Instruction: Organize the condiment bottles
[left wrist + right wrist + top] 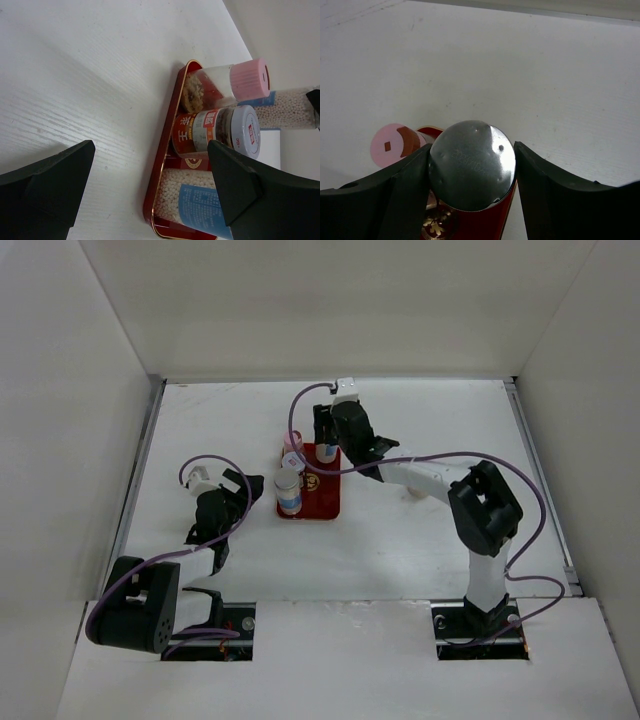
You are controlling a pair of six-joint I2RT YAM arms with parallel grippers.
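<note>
Silver metal fills the right wrist view: the right gripper [472, 150] has its jaws partway closed against both sides of a silver-capped bottle [472, 165], gripping it near the cap over the far end of the red tray [322, 502]; whether its base rests there I cannot tell. Just beside it stands a pink-capped bottle [390, 145], with a red-labelled bottle [210, 132] and a blue-labelled bottle [192, 202] nearer in the same tray. The main risk, I judge, is crowding: lowering or shifting the held bottle could topple the pink-capped neighbour, or a finger could catch it on release. A high grip on a smooth cylinder may also let it tilt or slip. The left gripper [151, 147] hangs spread wide and empty over the table [420, 540] left of the tray, near enough that a careless reach could nudge the tray.
</note>
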